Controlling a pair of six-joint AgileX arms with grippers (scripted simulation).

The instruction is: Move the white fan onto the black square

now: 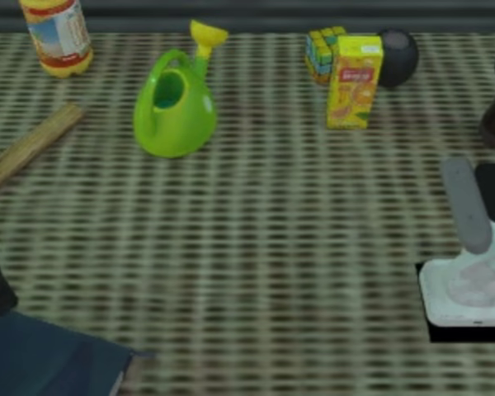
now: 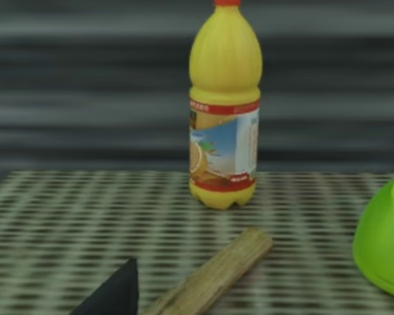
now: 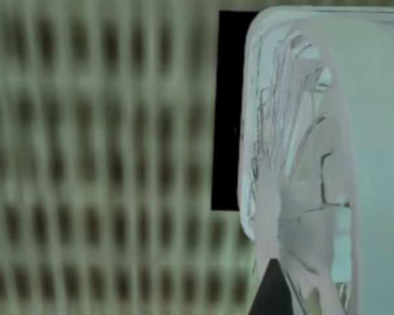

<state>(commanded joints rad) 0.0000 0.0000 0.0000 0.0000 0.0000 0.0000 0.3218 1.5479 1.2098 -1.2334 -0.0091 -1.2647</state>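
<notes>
The fan (image 1: 470, 289) lies face-up at the bench's (image 1: 280, 247) right edge, on the black square (image 1: 458, 332), whose dark strip shows along its left and near sides. The right hand (image 1: 478, 223) is over the fan; one grey finger (image 1: 466, 205) reaches across its far side, but I cannot tell whether the hand is gripping the fan or has let go. From the right wrist, the fan's grille fills the right part of the picture with a slice of the square just beside it, so the placement looks about done.

What could go wrong, I'd say, is in the letting go and pulling away. If the fingers part unevenly or lift off at a slant, they could drag the frame and slide the fan partly off the square. It already sits close to the bench's right edge, so a nudge that way would be the worse one.

The left hand (image 2: 111, 295) is parked at the near left corner, by the wooden stick (image 1: 29, 148), well apart from all this. The watering can (image 1: 175, 103), bottle (image 1: 58, 33) and juice box (image 1: 355, 81) stand far off.
</notes>
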